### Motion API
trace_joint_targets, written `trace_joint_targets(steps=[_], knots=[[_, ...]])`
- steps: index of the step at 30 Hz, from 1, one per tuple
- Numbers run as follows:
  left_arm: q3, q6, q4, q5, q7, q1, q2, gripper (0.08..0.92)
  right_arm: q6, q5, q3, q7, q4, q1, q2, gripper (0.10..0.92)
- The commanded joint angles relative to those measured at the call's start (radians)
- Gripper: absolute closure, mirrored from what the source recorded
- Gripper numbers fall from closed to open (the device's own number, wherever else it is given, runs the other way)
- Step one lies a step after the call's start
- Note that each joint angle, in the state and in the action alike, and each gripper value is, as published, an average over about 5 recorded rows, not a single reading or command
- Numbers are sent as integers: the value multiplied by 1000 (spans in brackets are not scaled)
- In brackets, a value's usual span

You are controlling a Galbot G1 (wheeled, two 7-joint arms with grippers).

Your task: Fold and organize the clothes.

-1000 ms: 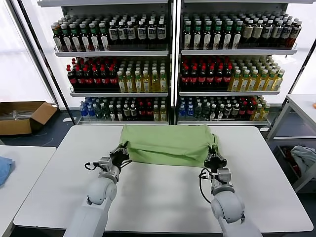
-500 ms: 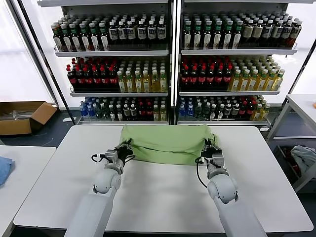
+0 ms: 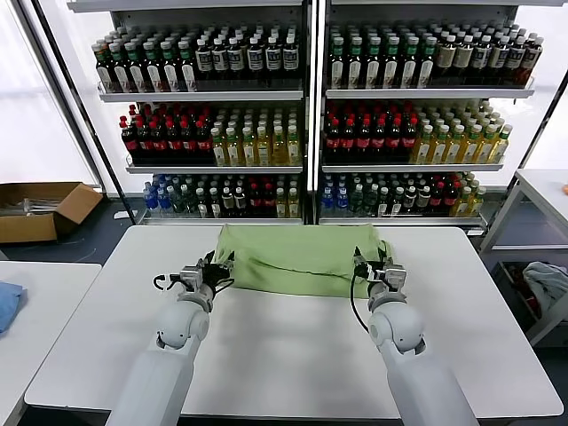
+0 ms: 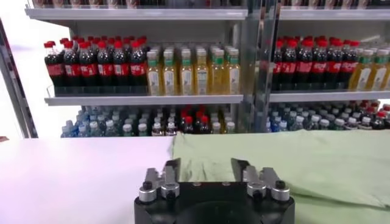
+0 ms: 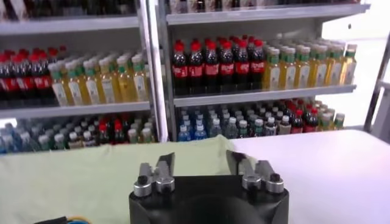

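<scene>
A: Since a second ago, both arms have pushed forward: the near hem of the light green, soft cotton polo shirt (image 3: 297, 260), which hung lifted toward the robot, now lies folded over farther back, and the claws have let it go.

B: Where does the shirt sit now?

A: On the far middle of the white rectangular desk (image 3: 293, 355), as a flat wide band in front of the tall shelves of bottled drinks (image 3: 306, 115). The left claw (image 3: 216, 269) hovers at the band's left end and the right claw (image 3: 371, 264) at its right end. In the left wrist view the left claw (image 4: 206, 171) has its fingers spread apart with only green cloth (image 4: 292, 164) beyond them and nothing pinched. The right wrist view shows the same for the right claw (image 5: 201, 165), parted and empty above the fabric (image 5: 79, 182).

B: How will it handle?

A: My guess is light and limp. It will sag and crease, and layers may slide over each other, so a one-sided pull would probably skew the fold.

B: So where should it be taken?

A: I'd say at the two short ends, pinching all the layers together near the corners. A blue cloth (image 3: 8, 302) lies off on the side desk, well apart.
</scene>
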Motion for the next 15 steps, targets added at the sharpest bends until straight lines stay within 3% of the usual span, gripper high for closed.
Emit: trace_joint_targets(steps=[1, 6, 15], knots=[[-3, 74, -192, -12, -23, 117, 8, 307, -34, 38, 30, 75, 131, -100, -9, 217], [-9, 69, -202, -9, -22, 161, 12, 192, -39, -6, 76, 66, 190, -227, -40, 203], [-11, 63, -155, 1, -19, 153, 16, 177, -56, -35, 130, 56, 235, -302, -52, 203]])
